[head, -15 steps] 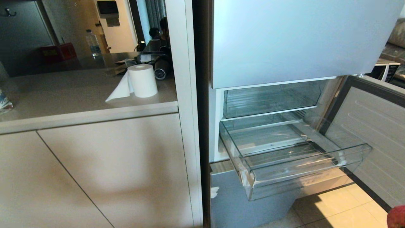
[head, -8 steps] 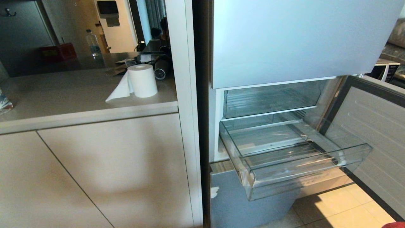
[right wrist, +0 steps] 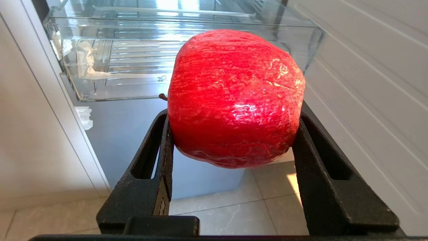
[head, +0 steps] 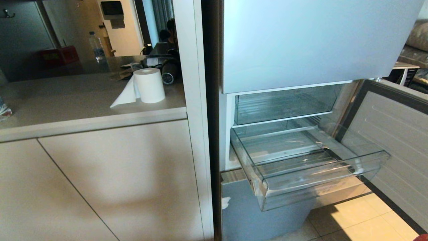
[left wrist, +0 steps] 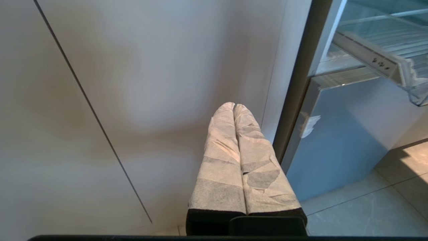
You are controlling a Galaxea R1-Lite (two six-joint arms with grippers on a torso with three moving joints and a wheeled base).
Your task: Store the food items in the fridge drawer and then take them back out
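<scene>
The red fruit (right wrist: 235, 97) is clamped between the right gripper (right wrist: 234, 134)'s two black fingers (right wrist: 160, 147), below and in front of the pulled-out fridge drawer (right wrist: 180, 53), which appears empty. The grip is taken low on the round, glossy skin, so a roll out forwards could be caused by any jolt. The drawer's thick front lip (head: 321, 187) could be struck if the fruit is carried in too low. The left gripper (left wrist: 234, 107) is held shut beside the cabinet door (left wrist: 133, 83), empty.

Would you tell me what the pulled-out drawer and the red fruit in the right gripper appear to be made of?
The fridge drawer looks like clear hard plastic: see-through walls, ribbed floor, glossy glints. The red fruit seems an artificial replica, perhaps foam or plastic: waxy, finely wrinkled, shiny skin, though a real apple cannot be ruled out.
</scene>
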